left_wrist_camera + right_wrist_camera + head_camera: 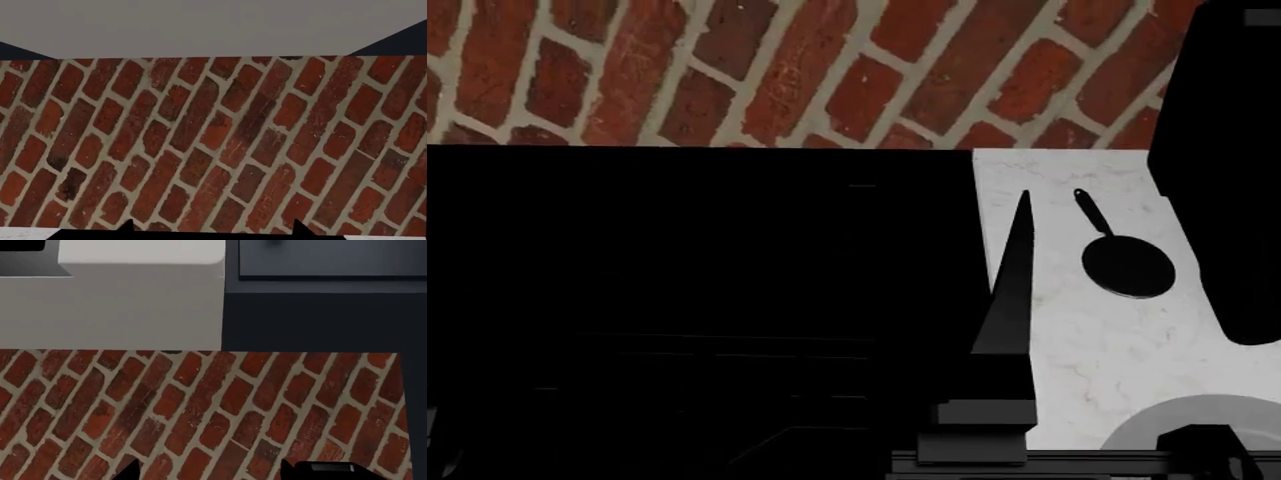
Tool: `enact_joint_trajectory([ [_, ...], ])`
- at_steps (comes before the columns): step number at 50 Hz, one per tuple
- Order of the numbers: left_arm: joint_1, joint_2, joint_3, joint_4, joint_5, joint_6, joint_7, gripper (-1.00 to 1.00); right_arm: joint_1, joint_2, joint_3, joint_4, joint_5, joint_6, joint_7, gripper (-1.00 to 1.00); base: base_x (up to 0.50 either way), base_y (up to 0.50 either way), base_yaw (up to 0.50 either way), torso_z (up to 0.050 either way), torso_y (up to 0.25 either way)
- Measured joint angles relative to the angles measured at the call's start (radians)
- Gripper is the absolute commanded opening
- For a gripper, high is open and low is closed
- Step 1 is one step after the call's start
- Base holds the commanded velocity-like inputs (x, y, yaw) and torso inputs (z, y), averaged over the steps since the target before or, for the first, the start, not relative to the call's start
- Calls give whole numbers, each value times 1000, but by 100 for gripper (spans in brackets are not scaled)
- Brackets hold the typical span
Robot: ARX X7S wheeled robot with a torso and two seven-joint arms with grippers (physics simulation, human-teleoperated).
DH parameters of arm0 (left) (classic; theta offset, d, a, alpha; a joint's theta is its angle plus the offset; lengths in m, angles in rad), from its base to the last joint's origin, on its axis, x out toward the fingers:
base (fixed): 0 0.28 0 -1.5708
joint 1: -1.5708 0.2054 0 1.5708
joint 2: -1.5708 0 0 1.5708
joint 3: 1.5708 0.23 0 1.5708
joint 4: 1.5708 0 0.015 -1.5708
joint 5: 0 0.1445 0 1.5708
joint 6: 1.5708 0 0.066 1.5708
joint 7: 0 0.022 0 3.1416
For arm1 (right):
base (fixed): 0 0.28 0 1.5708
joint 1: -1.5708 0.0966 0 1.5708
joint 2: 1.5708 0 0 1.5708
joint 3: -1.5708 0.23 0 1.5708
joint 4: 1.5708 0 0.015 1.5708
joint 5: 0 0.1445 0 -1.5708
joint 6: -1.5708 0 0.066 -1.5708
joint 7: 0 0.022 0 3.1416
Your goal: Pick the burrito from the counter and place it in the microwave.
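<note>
The burrito is out of view in every frame. The white marble counter fills the right of the head view, beside the black stove top. I cannot pick out the microwave with certainty. A tall black mass at the far right is too dark to identify. In the left wrist view my left gripper is open, only its two dark fingertips showing, and between them is nothing but the brick wall. My right gripper is also open and empty, facing the brick wall.
A black frying pan lies on the counter, handle pointing to the wall. A grey plate's rim shows at the bottom right. A dark pointed arm part rises along the stove's edge. A pale hood and dark panels sit above the bricks.
</note>
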Motion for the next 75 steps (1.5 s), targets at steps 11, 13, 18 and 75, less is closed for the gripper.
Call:
enact_joint_trajectory([
  [11, -11, -4, 9, 0, 1, 5, 0, 100, 4, -4, 2, -5, 5, 9, 6, 100, 171, 0, 0, 0, 0],
  [13, -13, -4, 10, 0, 0, 6, 0, 100, 6, -5, 3, -5, 7, 10, 6, 100, 146, 0, 0, 0, 0],
  [18, -20, -7, 14, 0, -1, 9, 0, 100, 9, -11, 5, -3, 14, 11, 6, 100, 144, 0, 0, 0, 0],
  [75, 138, 29, -254, 0, -123, -152, 0, 100, 427, -6, 103, 272, 976, 352, 0, 100, 11, 0, 0, 0, 0],
])
